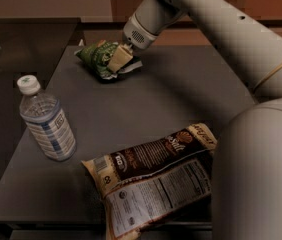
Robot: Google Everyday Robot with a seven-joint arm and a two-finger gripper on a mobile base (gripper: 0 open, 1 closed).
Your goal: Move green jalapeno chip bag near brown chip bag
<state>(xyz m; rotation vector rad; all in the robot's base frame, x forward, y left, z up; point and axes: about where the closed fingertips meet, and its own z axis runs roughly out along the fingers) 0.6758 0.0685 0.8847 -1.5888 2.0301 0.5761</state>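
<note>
The green jalapeno chip bag [97, 57] is at the far side of the dark table [181, 99], bunched up and tilted with its right end raised. My gripper [117, 60] reaches down from the upper right and is shut on the bag's right end, with a cream finger [119, 58] lying across it. The brown chip bag [153, 181], large, dark brown and cream with a white label panel, lies flat at the table's near edge, well apart from the green bag.
A clear water bottle [45, 121] with a white cap stands upright at the table's left. My arm's large pale body [256, 179] fills the lower right and covers the brown bag's right end. A second dark surface [21, 39] lies at the far left.
</note>
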